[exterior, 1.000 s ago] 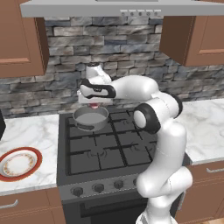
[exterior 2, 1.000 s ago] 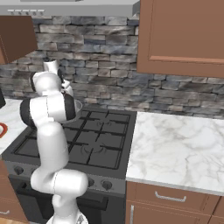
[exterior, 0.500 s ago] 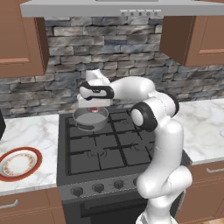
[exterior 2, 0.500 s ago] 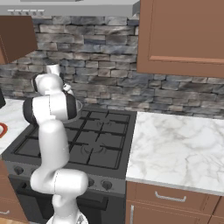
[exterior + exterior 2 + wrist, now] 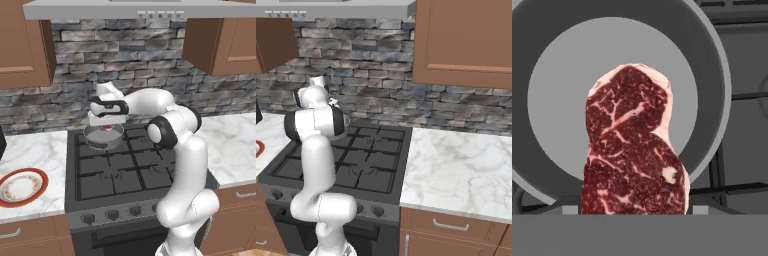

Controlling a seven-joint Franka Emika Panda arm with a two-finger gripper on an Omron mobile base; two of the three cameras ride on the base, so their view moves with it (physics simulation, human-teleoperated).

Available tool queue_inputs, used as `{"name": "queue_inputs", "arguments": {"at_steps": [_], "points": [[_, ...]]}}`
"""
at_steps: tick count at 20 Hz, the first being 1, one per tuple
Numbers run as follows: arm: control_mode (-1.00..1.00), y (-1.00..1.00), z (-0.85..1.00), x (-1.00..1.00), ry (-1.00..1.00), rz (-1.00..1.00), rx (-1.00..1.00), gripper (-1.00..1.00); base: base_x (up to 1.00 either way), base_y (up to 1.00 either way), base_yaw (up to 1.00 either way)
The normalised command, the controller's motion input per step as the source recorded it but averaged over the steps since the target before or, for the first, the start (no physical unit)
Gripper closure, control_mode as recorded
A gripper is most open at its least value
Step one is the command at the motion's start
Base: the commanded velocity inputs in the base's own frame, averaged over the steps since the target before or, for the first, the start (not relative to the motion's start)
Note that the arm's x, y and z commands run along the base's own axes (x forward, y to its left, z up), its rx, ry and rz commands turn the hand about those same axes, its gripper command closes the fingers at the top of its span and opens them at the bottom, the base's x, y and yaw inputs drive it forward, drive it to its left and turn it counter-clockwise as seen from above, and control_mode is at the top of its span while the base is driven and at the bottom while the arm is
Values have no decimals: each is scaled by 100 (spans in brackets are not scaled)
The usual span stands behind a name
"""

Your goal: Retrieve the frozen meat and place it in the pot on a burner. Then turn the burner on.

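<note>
The fingers (image 5: 107, 126) are clamped on the frozen meat (image 5: 632, 145), which hangs between them directly above the pot (image 5: 103, 137); the pot sits on the stove's (image 5: 125, 172) back-left burner.

White arm reaches forward-left, gripper (image 5: 107, 123) pointing down with jaws closed on the frozen meat (image 5: 634, 150).

Seen from the left base camera, the arm rises from its lower-right pedestal, bends at a dark-ringed elbow joint and stretches horizontally leftward, the wrist turned so the hand faces down. From the right base camera the same arm stands upright at the left, its upper links folded away from the lens. In the hand camera the slab hangs between the fingers, their tips just visible at either side of its lower end.
</note>
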Motion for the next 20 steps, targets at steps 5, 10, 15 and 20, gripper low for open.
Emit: {"name": "queue_inputs", "arguments": {"at_steps": [5, 10, 15, 20], "points": [[-100, 0, -10, 1, 0, 0, -3, 100, 0, 0, 0], [-100, 0, -14, 7, 0, 0, -5, 100, 0, 0, 0], [-100, 0, -16, 7, 2, 0, -3, 100, 0, 0, 0], [-100, 0, -8, 1, 6, 0, 0, 100, 0, 0, 0]]}}
